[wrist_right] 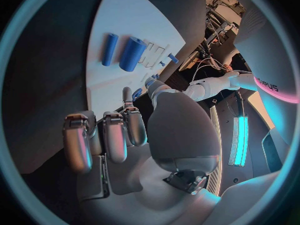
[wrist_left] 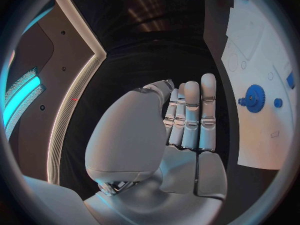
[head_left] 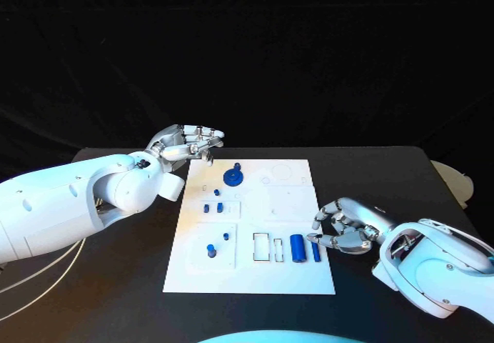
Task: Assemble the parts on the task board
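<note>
Both hands hold nothing beside the white task board [head_left: 293, 279].

Left hand [head_left: 189, 145] hovers at the far left corner of the board, fingers curled loosely, apart from the blue gear [head_left: 235, 176]. Right hand [head_left: 345, 226] hovers at the right edge, fingers bent and parted, near the big blue cylinder [head_left: 298, 247] and the thin blue pin [head_left: 316, 251].

Black table [head_left: 391, 171]; pale round object [head_left: 460, 180] at right edge.
</note>
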